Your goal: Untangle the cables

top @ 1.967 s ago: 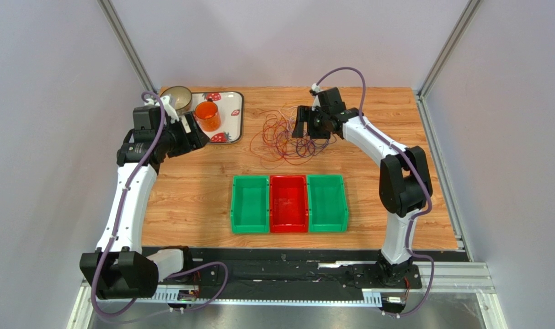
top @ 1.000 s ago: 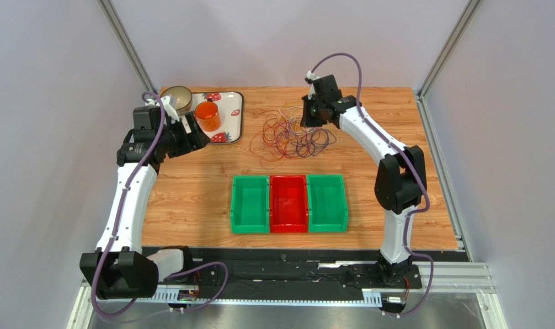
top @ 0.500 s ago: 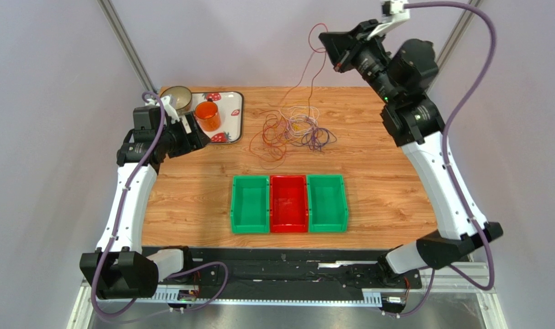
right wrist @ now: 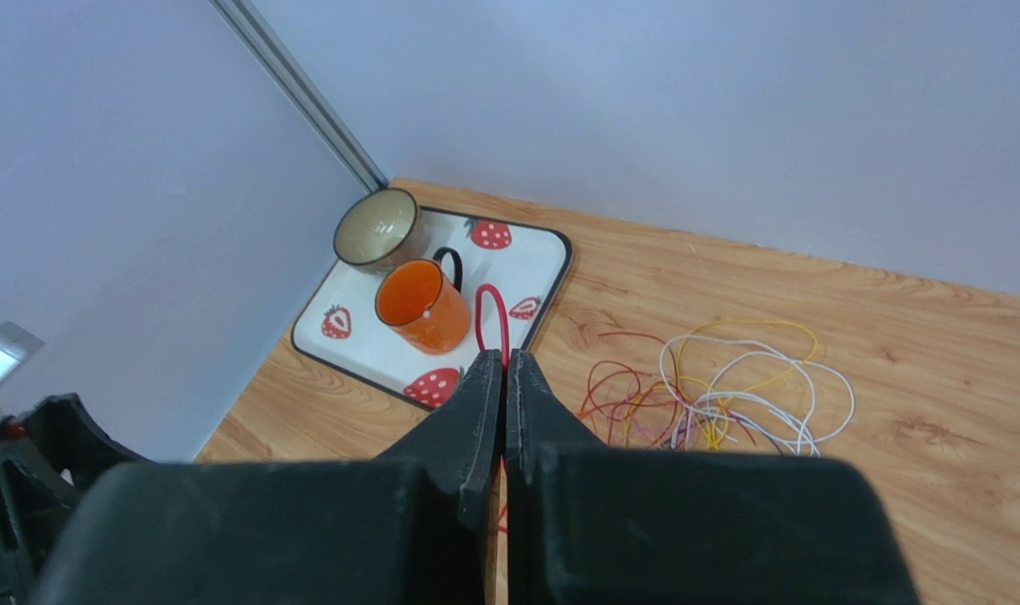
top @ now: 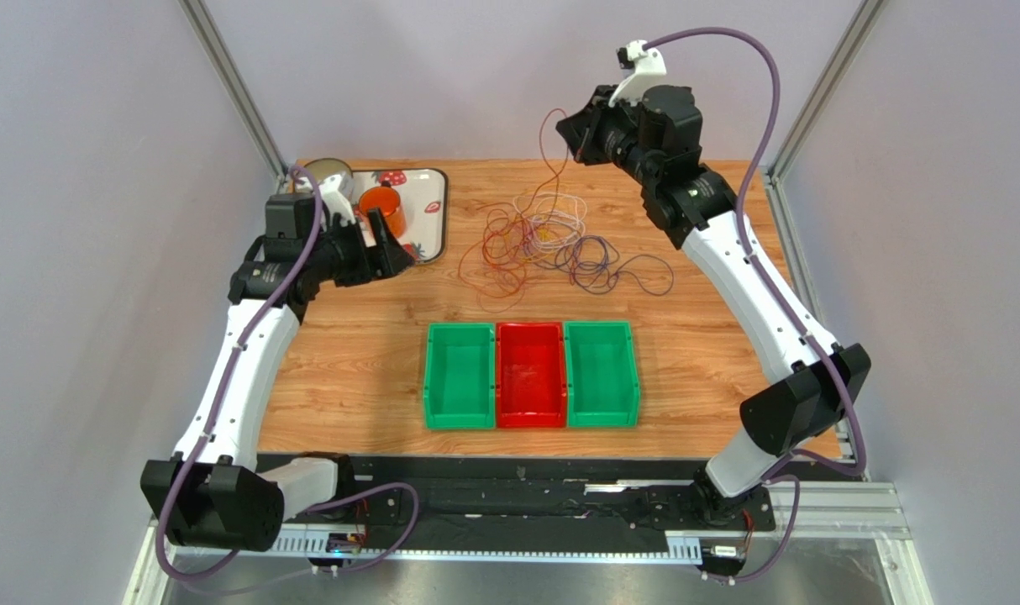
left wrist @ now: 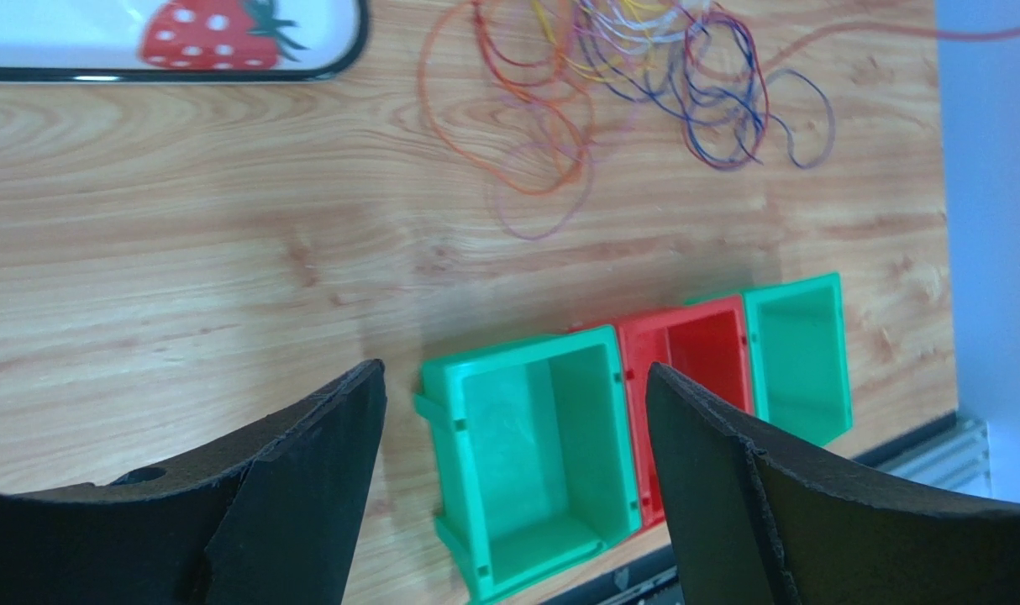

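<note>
Thin orange, purple and white cables (top: 537,246) look limp and snag-prone, best gripped by outer loops. The right pincer (right wrist: 503,363) clamps a red strand (right wrist: 481,313); the left pincer (left wrist: 513,403) gapes empty.

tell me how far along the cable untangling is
Early. Done: nothing is separated yet, and no cable lies in the bins. In hand: the right gripper is shut on one red cable, held high above the table, and its strand seems to trail down to the heap. The left gripper hangs open, holding nothing. Left: the other cables lie in one tangled heap.
</note>
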Available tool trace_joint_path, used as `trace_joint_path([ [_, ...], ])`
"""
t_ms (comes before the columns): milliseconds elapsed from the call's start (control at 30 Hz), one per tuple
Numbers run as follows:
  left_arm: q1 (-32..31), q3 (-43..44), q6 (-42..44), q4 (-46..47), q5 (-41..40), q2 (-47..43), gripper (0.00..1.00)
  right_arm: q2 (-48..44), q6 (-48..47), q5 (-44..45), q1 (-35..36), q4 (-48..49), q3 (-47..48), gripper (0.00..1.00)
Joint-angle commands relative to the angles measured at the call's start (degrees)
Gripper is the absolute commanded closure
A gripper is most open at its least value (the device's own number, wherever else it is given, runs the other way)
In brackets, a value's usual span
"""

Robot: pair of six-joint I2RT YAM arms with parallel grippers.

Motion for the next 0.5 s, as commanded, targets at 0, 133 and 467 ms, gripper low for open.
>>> trace_joint_path([
  [0, -5.2, 2.1, -0.4, 2.8, 2.2, 0.5, 0.16, -2.0, 0.7, -1.2, 0.2, 4.1, 8.7, 1.00],
  [133, -8.5, 3.8, -1.3, 4.3, 1.9, 1.2, 0.16, -1.1, 1.4, -1.7, 0.2, 5.4, 14.0, 1.00],
  [467, -23.7, 9.4, -5.7, 17.3, -4.8, 9.4, 0.16, 0.1, 3.6, -1.1, 0.2, 7.3, 24.5, 1.00],
])
